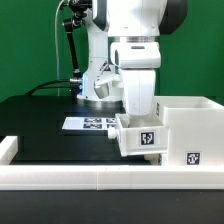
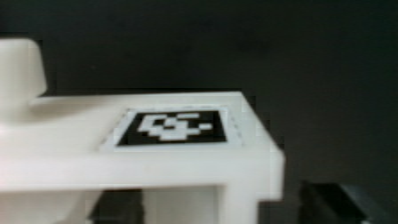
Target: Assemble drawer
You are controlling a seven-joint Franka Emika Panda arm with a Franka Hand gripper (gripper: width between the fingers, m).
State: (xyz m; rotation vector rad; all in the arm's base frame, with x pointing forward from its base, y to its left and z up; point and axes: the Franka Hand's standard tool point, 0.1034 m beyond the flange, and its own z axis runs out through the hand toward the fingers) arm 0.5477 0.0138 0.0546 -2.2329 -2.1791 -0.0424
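The gripper (image 1: 137,112) hangs low over a small tray box (image 1: 140,135), right at its top; its fingers are hidden behind the arm's white housing in the exterior view, but the wrist view shows that it is partly open. The tray box carries a black-and-white tag (image 1: 148,139) on its front face and sits just against the large shell (image 1: 190,128), on the shell's side toward the exterior view's left. The shell shows its own tag (image 1: 193,156) low on its front. In the wrist view a white block (image 2: 143,150) with a blurred tag (image 2: 175,129) fills the lower left of the frame. Behind, the marker board (image 1: 92,124) lies flat on the black desk (image 1: 40,125), which is edged in front by a low white rail (image 1: 100,178).
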